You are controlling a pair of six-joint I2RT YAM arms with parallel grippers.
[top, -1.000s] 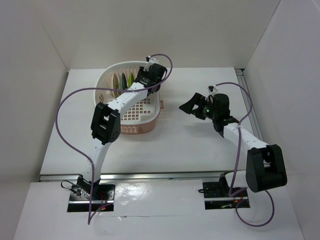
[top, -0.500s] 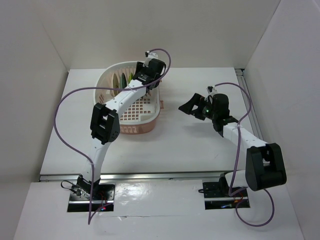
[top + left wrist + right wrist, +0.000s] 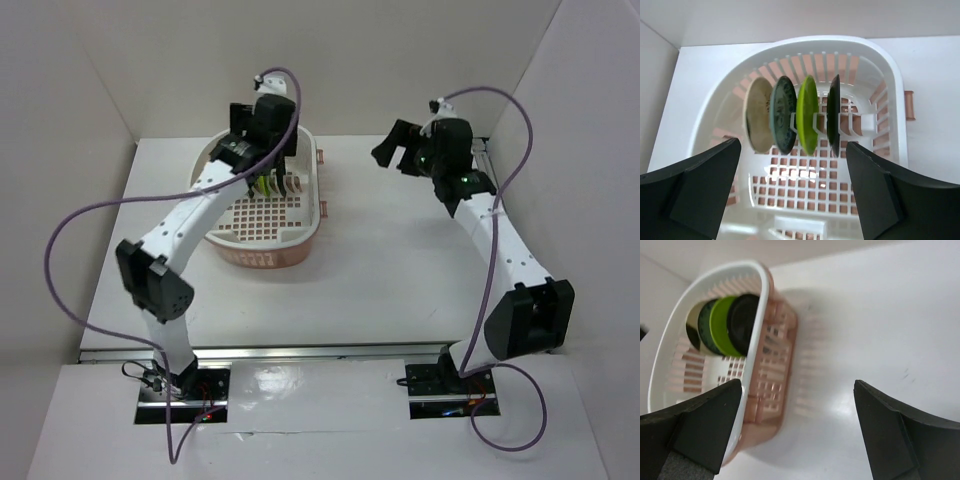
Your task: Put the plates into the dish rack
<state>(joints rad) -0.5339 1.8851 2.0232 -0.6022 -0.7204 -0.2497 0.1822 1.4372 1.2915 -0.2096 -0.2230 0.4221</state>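
Left hand (image 3: 792, 160) drawn back above dish rack (image 3: 890, 85), wide open, empty, plates (image 3: 807, 115) upright below, right hand (image 3: 797, 400) agape, empty

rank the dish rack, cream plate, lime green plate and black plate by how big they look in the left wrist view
1. dish rack
2. cream plate
3. lime green plate
4. black plate, nearly edge-on
The plates look alike in height; only the face shown differs, so their order is unsure.

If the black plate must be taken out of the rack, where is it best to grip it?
Probably its upper rim, coming from straight above: the black plate stands on edge in the divider ribs, with the lime green plate close beside it.
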